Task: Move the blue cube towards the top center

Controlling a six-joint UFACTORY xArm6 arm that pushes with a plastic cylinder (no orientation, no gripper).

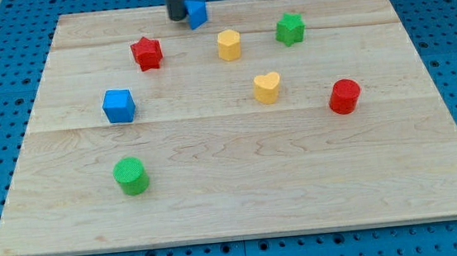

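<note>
**Rod at the far edge, blue cube at mid-left**

Nearest sits a green cylinder. Beyond it, at the wooden board's left, rests the blue cube. Farthest, my tip, a bare rod with no jaws, touches a second small blue block.

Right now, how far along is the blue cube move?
Done: nothing evident; the blue cube sits at the view's left-middle. In hand: my tip is at top center, right beside another blue block, shape unclear. Left: reach the cube, push it up.
</note>
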